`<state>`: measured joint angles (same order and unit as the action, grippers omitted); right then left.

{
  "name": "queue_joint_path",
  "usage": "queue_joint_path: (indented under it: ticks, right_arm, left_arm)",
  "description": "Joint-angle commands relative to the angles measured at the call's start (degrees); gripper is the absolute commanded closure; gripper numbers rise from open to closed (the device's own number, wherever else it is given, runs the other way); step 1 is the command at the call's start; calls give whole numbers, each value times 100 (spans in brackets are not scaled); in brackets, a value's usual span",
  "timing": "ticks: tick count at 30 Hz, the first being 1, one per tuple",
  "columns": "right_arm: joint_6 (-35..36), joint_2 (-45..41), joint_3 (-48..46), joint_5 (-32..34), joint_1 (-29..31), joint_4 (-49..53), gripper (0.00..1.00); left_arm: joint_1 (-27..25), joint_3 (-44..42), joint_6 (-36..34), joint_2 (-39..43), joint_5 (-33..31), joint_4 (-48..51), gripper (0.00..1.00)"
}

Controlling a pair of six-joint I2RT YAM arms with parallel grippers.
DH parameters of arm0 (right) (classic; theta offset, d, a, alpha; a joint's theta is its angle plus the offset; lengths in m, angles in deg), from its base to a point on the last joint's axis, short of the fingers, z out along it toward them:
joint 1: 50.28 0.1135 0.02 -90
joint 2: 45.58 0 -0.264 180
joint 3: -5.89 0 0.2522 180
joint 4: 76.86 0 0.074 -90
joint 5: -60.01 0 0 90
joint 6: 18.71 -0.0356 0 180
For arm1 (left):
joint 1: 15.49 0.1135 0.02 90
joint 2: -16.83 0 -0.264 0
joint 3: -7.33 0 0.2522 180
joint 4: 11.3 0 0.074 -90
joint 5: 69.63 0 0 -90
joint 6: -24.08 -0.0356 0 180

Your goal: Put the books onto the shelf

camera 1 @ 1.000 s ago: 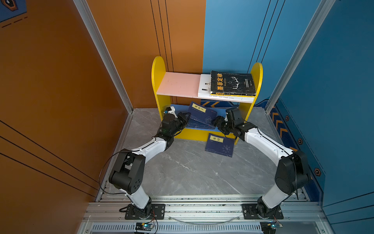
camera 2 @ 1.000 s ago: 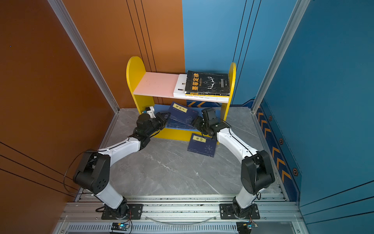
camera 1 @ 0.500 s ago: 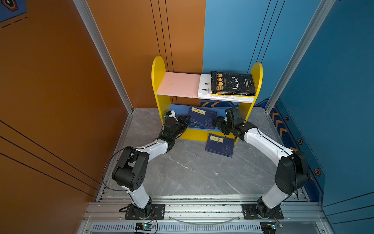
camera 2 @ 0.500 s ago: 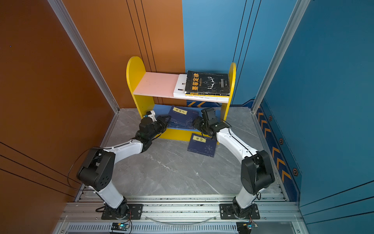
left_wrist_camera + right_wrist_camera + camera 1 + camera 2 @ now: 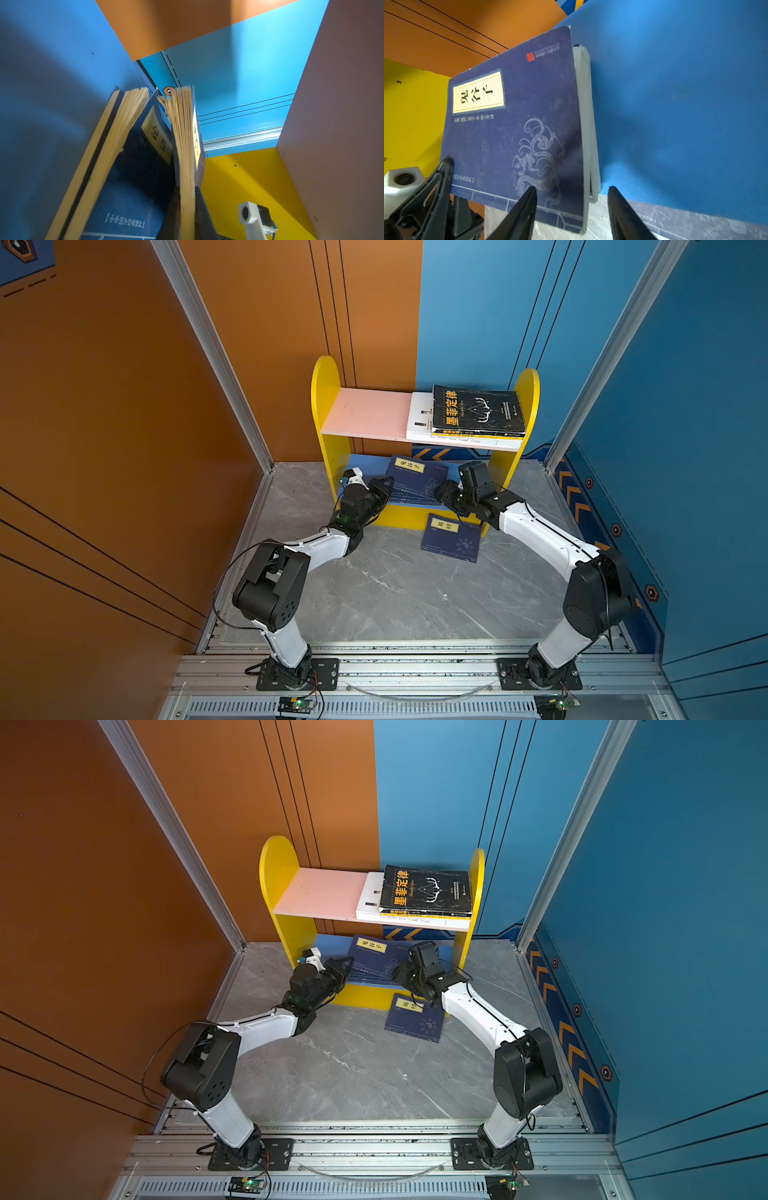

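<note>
The left gripper [image 5: 384,489] is clamped on the page edge of a navy book [image 5: 415,477]. The left wrist view shows its jaws pressed flat against both sides of the pages. The book sits tilted in the lower tier of the shelf [image 5: 324,406], above the blue lower board [image 5: 365,466]. A second navy book [image 5: 128,187] lies under it.

In both top views the held book's long side runs roughly from 10 to 4 o'clock across the tier. The left gripper has the 9 o'clock end. The right gripper [image 5: 442,489] is at the 3 o'clock end with its jaws apart. In the right wrist view they straddle the book's page edge without pinching it.

The book therefore looks to be carried by the left arm alone, with the right arm placed to steady it or nudge it deeper toward 12 o'clock.

The last navy book [image 5: 451,537] lies on the floor [image 5: 395,593] at the shelf's 6 o'clock, touching the yellow base strip. It is almost straight toward 6 o'clock from the right gripper, so that arm is the nearer one.

A black book [image 5: 478,410] rests on a white book [image 5: 419,418] at the 3 o'clock end of the pink top board.
</note>
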<state>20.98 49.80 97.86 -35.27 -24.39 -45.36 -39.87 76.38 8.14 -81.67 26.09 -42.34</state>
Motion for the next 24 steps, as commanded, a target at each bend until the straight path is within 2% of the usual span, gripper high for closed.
queue_joint_path:
  ticks: [1, 14, 24]
  right_arm:
    - [152, 94, 168, 182, 13, 182, 43]
    - [213, 226, 96, 280, 48, 186, 46]
    - [348, 295, -138, 518, 65, 215, 53]
  left_arm:
    - [-49, -95, 38, -48, -224, -394, 100]
    - [-154, -80, -32, -172, -385, -436, 100]
    - [-179, -261, -67, -79, -477, -427, 98]
